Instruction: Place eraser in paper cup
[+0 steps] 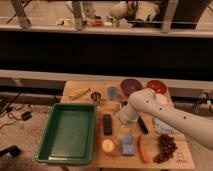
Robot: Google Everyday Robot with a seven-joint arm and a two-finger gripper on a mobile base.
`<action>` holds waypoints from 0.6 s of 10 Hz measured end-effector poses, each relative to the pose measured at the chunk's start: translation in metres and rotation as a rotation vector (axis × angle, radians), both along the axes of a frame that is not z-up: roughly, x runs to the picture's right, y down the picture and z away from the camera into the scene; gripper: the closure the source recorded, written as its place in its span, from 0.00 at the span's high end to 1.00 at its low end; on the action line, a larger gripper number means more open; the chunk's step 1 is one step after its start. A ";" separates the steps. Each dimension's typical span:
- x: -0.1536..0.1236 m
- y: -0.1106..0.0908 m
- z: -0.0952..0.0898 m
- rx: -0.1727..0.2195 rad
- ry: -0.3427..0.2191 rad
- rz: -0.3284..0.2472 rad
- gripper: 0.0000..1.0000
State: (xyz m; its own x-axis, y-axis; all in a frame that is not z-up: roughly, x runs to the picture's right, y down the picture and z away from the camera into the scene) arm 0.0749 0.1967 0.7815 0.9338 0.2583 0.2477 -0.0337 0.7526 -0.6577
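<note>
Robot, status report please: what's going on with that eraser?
Tool low over table, just right of eraser. Eraser flat on table beside green tray, untouched. Paper cup not visible; arm may hide it.

We see a bench [107, 160] of pale, matt wood. The tray [48, 134] at the left looks like green plastic with a slight sheen. The eraser [107, 124] is plain matt black. The arm [165, 116] has a smooth white plastic shell. Its gripper [122, 130], at the frame's centre just right of the eraser, looks equally pale. The bowls [131, 86] at upper right look smooth.
</note>
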 end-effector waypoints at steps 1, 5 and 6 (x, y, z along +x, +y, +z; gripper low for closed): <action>-0.003 -0.004 -0.001 0.023 0.001 -0.003 0.80; -0.014 -0.005 0.011 0.073 -0.012 -0.004 0.80; -0.015 -0.002 0.018 0.076 -0.015 0.000 0.80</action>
State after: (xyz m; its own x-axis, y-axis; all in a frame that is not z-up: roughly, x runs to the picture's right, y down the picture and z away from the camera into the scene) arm 0.0603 0.1946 0.7992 0.9300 0.2379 0.2802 -0.0242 0.8004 -0.5990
